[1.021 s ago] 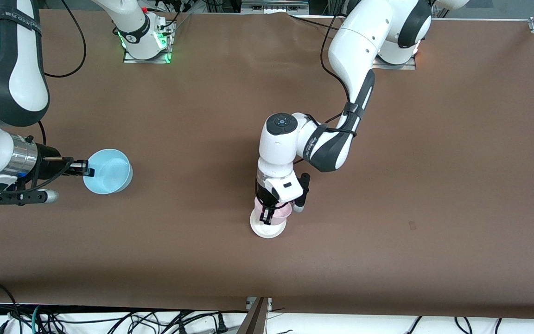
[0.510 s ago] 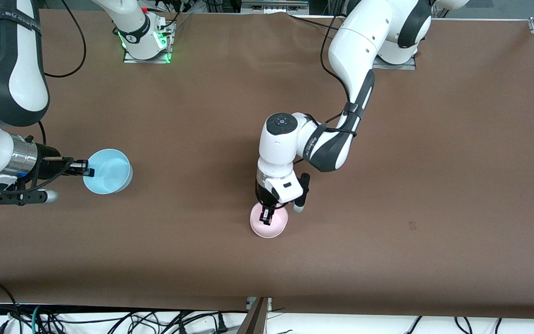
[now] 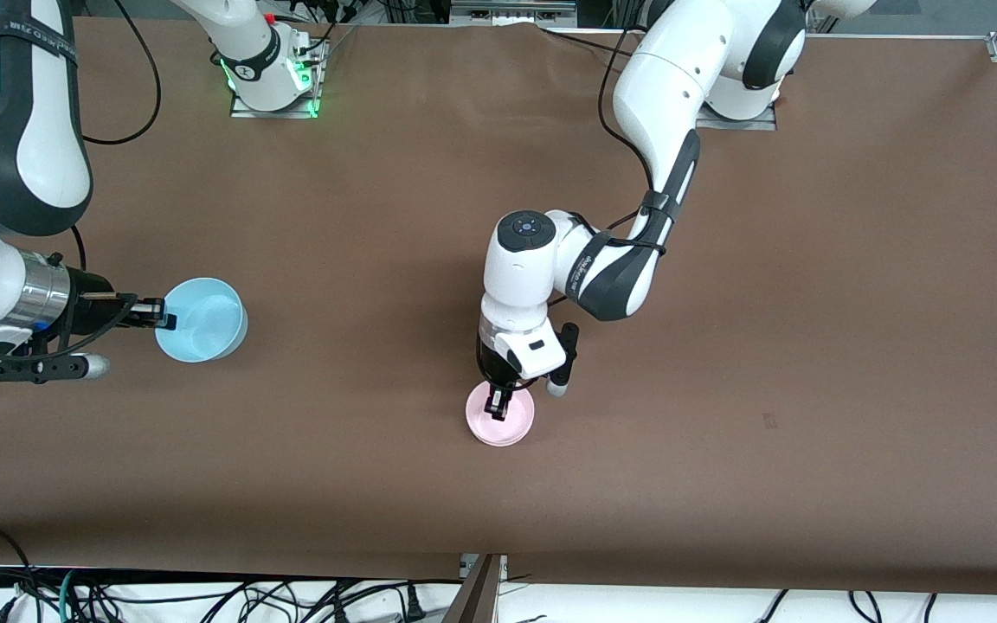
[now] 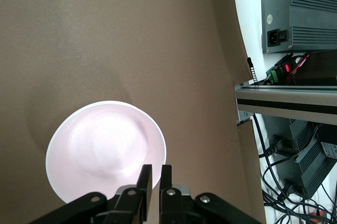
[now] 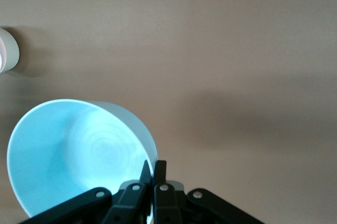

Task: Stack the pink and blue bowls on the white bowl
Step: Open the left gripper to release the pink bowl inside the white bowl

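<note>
**op_rig:** While I've got both arms parked, quick status from my end. Biggest thing first: the brown table point(image 3: 810, 346) is mostly bare. My left arm reaches out to mid-table, toward the edge nearest the front camera, with the left gripper point(image 3: 496, 401) right over the rim of the pink bowl point(image 3: 500, 421). That bowl is nested in the white bowl, which I can't actually see under it. Its fingers point(image 4: 146, 177) stand just barely apart either side of the rim, so I can't tell if it's let go. Out at the right arm's end, the right gripper point(image 3: 161, 318) is clenched on the rim of the blue bowl point(image 3: 202, 319).

**tabletop_tom:** So pink's done?

**op_rig:** I'd say placed, release in hand. Next I'd need the left arm up and clear, then blue carried over and dropped in level.
</note>
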Tool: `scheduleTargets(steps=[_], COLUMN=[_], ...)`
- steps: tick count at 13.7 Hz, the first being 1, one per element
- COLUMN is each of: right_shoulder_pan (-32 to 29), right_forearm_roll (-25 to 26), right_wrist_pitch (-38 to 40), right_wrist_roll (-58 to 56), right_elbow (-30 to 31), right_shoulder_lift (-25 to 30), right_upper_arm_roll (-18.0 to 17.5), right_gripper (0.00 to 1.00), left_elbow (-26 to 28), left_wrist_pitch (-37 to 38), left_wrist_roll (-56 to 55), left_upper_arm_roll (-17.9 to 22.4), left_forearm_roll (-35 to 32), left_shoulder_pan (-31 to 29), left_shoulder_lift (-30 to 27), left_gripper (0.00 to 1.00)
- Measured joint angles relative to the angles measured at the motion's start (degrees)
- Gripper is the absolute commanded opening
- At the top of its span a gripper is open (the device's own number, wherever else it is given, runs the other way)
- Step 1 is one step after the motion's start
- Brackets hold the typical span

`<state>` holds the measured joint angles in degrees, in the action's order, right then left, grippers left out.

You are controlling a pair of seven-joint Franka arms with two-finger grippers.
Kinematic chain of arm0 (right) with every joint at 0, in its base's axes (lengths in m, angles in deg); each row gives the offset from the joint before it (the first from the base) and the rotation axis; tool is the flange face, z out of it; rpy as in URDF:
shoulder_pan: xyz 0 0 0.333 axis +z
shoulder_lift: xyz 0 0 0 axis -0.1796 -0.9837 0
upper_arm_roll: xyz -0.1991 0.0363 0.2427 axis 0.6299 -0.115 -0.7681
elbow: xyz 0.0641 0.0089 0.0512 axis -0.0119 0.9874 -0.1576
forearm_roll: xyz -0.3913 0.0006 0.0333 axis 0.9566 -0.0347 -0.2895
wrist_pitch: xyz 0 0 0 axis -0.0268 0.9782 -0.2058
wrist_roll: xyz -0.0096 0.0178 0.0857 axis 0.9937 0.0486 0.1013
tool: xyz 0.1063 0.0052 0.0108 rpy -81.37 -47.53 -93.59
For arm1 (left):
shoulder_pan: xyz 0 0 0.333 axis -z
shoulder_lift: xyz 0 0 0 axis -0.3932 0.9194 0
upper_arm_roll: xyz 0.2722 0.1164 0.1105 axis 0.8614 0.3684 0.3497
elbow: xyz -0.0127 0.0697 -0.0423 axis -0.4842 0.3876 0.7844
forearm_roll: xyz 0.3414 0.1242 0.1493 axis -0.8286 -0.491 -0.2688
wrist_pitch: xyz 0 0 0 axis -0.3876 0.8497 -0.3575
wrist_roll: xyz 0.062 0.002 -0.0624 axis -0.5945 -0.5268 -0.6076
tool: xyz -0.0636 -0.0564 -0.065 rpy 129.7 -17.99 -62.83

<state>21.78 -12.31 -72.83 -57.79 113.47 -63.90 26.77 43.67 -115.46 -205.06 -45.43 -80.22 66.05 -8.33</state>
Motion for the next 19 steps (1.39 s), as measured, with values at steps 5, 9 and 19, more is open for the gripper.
scheduleTargets(steps=[5,9,19], right_shoulder_pan=[1.82,1.91,1.81], right_forearm_roll=[0.0,0.0,0.0], right_wrist_pitch=[-0.04,-0.08,-0.08], right_wrist_roll=[2.93,3.17,3.25], right_elbow=[0.0,-0.01,-0.02], right_shoulder_lift=[-0.05,-0.18,-0.21], right_upper_arm_roll=[-0.23,-0.22,-0.2], right_gripper=[0.0,0.0,0.0], left_elbow=[0.0,0.02,-0.03], left_wrist_pitch=[0.0,-0.37,-5.62], left_wrist_roll=[0.0,0.0,-1.21], left_upper_arm_roll=[0.7,1.49,5.17], left_forearm_roll=[0.0,0.0,0.0], left_shoulder_pan=[0.0,0.01,1.07], left_shoulder_lift=[0.04,1.23,5.32], left_gripper=[0.0,0.0,0.0])
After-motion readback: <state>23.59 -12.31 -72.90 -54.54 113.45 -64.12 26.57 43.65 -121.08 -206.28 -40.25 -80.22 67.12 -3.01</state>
